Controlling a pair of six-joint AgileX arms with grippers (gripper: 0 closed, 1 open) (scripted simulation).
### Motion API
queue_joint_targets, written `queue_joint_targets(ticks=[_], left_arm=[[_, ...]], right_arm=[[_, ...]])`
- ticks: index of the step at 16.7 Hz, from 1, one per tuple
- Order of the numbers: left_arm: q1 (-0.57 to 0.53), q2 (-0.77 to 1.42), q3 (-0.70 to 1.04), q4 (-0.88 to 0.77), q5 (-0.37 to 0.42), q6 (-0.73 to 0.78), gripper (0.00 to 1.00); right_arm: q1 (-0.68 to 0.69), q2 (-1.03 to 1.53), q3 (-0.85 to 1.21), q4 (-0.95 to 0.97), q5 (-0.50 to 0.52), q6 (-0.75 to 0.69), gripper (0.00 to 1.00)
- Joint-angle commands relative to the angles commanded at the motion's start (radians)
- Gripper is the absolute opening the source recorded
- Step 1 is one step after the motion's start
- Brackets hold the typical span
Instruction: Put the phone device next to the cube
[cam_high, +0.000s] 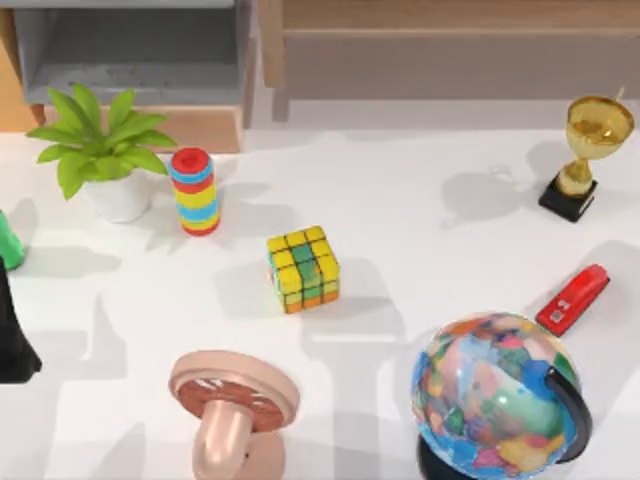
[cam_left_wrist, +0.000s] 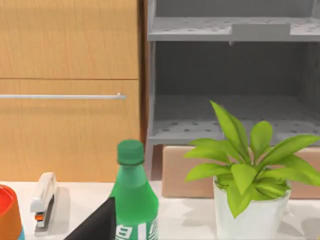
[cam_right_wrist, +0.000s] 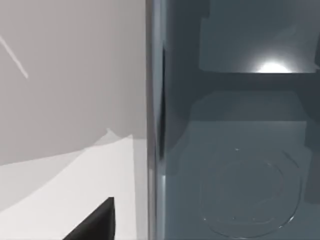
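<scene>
White table (cam_high: 420, 200) under wooden cabinets (cam_left_wrist: 70, 85); cube (cam_high: 303, 268) mid-table; gripper states unclear.

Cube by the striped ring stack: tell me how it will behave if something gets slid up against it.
The cube sits flat on one face on the table, so it probably won't roll or tip. It looks small and likely light, so a nudge may shove or twist it on the smooth top. Its tiled grid suggests layers that could turn under a squeeze.
</scene>
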Motion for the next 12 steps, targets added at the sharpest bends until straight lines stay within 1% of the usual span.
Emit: queue_joint_targets(ticks=[5,10,12], left_arm=[[0.000,0.000,0.000,0.000,0.000,0.000,1.00],[0.000,0.000,0.000,0.000,0.000,0.000,1.00],[0.000,0.000,0.000,0.000,0.000,0.000,1.00]], right_arm=[[0.004,0.000,-0.006,0.006,0.000,0.002,1.00],[0.003,0.048,-0.069,0.120,0.001,0.004,1.00],[0.003,0.053,-0.077,0.131,0.001,0.004,1.00]])
